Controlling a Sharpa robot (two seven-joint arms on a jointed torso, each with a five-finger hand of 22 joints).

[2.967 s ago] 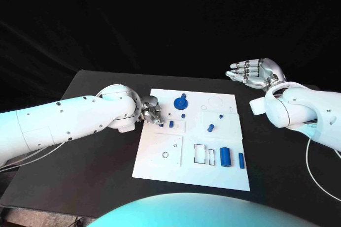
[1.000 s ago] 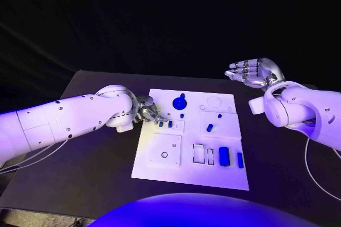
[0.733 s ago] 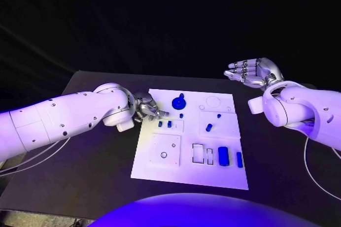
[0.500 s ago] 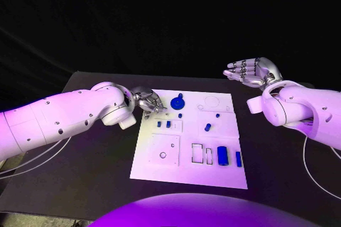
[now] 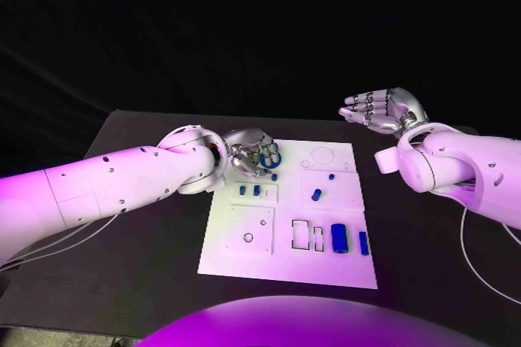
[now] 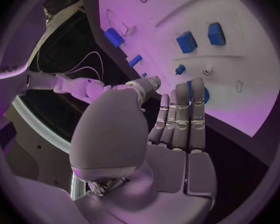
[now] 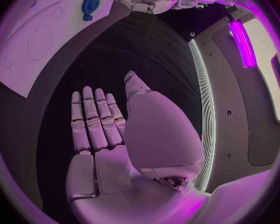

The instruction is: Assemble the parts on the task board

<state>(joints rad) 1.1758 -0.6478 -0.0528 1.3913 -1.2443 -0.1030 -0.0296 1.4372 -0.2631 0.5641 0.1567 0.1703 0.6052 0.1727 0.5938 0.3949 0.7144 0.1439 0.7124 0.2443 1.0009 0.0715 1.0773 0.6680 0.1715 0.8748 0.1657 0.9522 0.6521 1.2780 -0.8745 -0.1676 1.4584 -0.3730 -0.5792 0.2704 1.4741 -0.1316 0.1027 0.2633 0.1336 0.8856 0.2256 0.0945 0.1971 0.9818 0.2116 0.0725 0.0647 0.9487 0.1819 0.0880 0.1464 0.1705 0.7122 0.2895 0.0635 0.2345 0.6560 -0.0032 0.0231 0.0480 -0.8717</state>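
We see the black table (image 5: 141, 234) carrying the white task board (image 5: 284, 266), with our left hand (image 5: 252, 153) over the board's far left corner and our right hand (image 5: 380, 106) raised well off to the far right, fingers together and holding nothing (presumably parked clear of the work). The left hand reaches over the round blue disc (image 5: 270, 159), likely to grasp it, its fingers lying straight and together in the wrist view. Whether they touch the half-hidden disc, we cannot tell; smaller blue parts (image 5: 343, 238) lie scattered down the board.
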